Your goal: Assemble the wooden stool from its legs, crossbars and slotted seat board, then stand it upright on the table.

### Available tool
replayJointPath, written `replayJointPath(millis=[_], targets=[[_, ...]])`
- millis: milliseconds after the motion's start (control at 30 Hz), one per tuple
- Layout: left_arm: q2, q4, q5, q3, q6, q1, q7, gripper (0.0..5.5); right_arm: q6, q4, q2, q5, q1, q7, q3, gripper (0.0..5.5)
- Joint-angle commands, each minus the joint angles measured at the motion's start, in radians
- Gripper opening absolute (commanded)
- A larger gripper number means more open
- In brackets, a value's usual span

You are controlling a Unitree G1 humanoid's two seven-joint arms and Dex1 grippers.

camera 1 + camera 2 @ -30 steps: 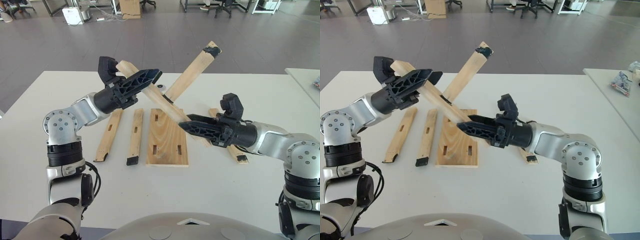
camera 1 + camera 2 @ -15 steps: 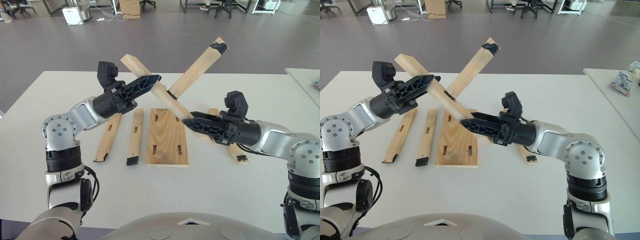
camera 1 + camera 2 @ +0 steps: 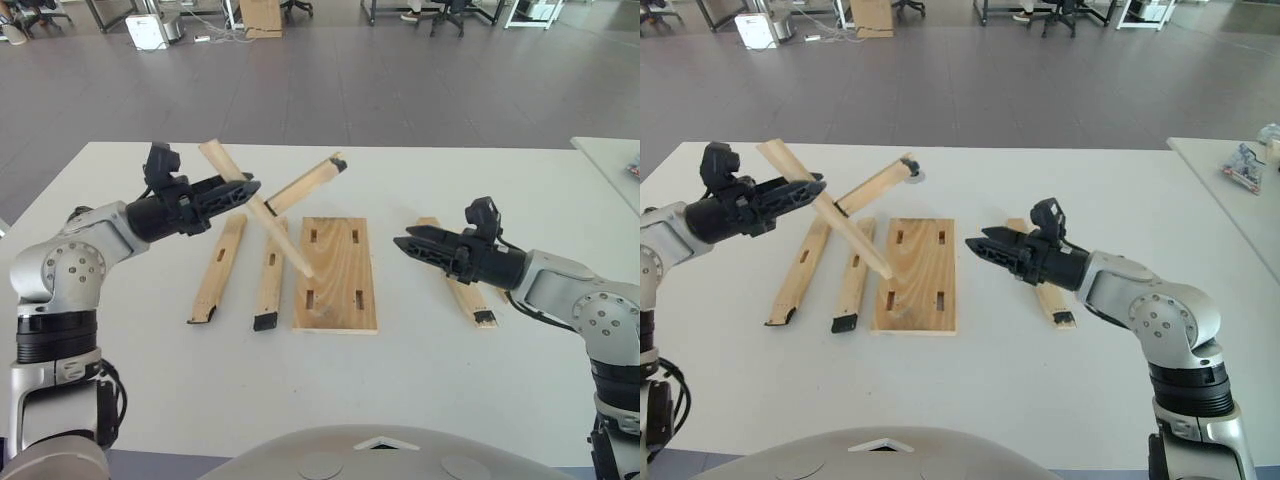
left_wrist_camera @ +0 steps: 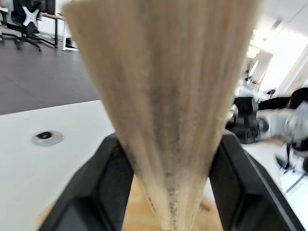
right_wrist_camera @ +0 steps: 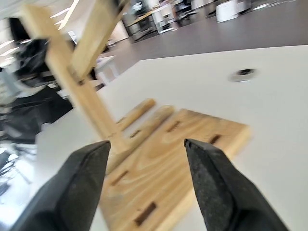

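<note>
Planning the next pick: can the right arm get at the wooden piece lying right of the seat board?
Probably yes: the right pincer is open and empty, and the wooden piece lies flat just beneath that arm with nothing resting on it.

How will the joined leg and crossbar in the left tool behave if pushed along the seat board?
Probably stiff: the leg and crossbar are solid wood, joined in a T. Likely tippy: the left tool grips only one tilted leg near its top, so it may pivot. The loose seat board could slide on the smooth table.
</note>
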Motion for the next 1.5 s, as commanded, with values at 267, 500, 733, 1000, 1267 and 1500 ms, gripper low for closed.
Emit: replayJointPath(millis=[267, 500, 733, 1000, 1267, 1500], targets=[[-0.014, 0.025, 0.089, 0.007, -0.333, 0.078, -0.408, 2.1, -0.027, 0.047, 0.003, -0.095, -0.012, 0.03, -0.056, 2.89], [-0.055, 0.033, 0.152, -0.024, -0.448, 0.073, -0.444, 2.1, -0.037, 0.063, 0.029, -0.151, -0.02, 0.01, -0.066, 2.89], [-0.083, -0.086, 0.144, -0.02, -0.451, 0.16, -0.39, 2.1, -0.032, 0.095, 0.04, -0.181, -0.058, 0.025, -0.062, 2.89], [-0.08, -0.075, 0.227, -0.09, -0.544, 0.193, -0.445, 2.1, -0.028, 0.107, 0.042, -0.193, -0.072, 0.028, -0.065, 2.89], [-0.048, 0.026, 0.334, -0.161, -0.665, 0.188, -0.516, 2.09, -0.026, 0.096, 0.057, -0.196, -0.072, 0.025, -0.068, 2.89], [-0.03, 0.035, 0.373, -0.269, -0.609, 0.131, -0.472, 2.08, -0.024, 0.079, 0.072, -0.192, -0.058, 0.021, -0.069, 2.89]])
